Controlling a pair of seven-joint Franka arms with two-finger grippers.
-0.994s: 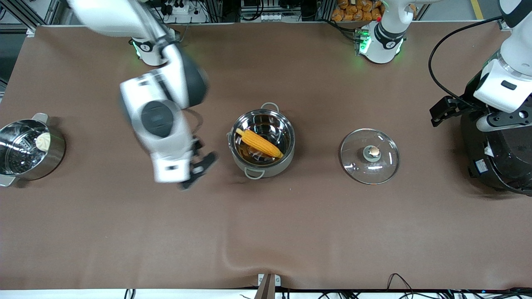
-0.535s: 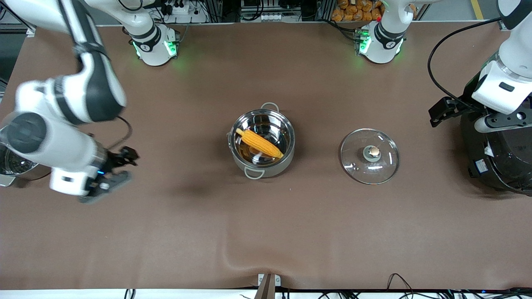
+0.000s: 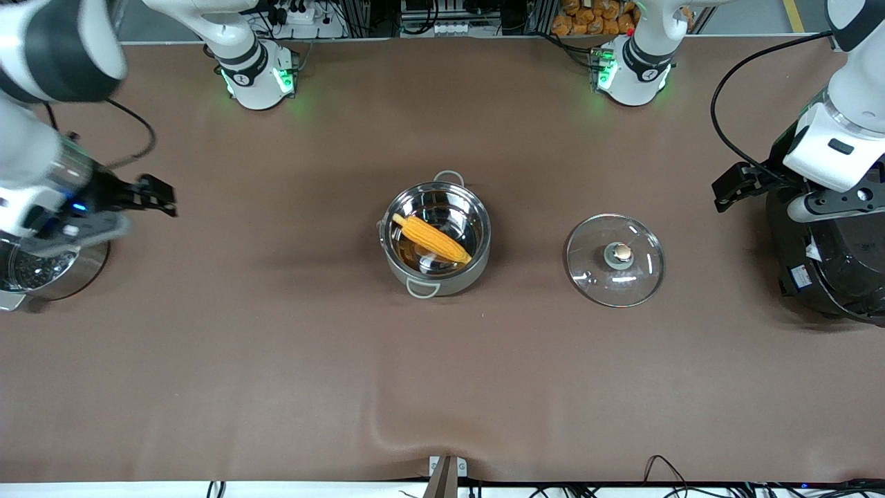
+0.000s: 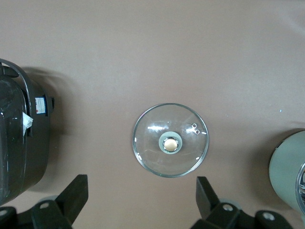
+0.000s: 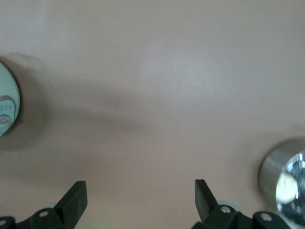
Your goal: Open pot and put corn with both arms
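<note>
The steel pot (image 3: 478, 266) stands open at the table's middle, and the yellow-orange corn (image 3: 432, 238) lies slanted inside it. Its glass lid (image 3: 588, 266) with the copper-topped knob (image 3: 623, 252) lies flat on the table beside the pot, toward the left arm's end. The lid also shows in the left wrist view (image 4: 190, 148). My right gripper (image 3: 155, 197) is open and empty, up over the table at the right arm's end, next to the steamer pot. My left gripper (image 3: 733, 185) is open and empty, up beside the black cooker. Both wrist views show open jaws over bare table (image 4: 141, 193) (image 5: 139, 198).
The steamer pot (image 3: 41, 270) sits at the right arm's end, partly hidden by the right arm; it also shows in the right wrist view (image 5: 286, 183). The large black cooker (image 3: 836, 270) stands at the left arm's end, under the left arm. A cable hangs from the left arm.
My right arm has swung away from beside the pot to the right arm's end of the table, over by the steamer pot. The left arm, pot, corn and lid have stayed put.
</note>
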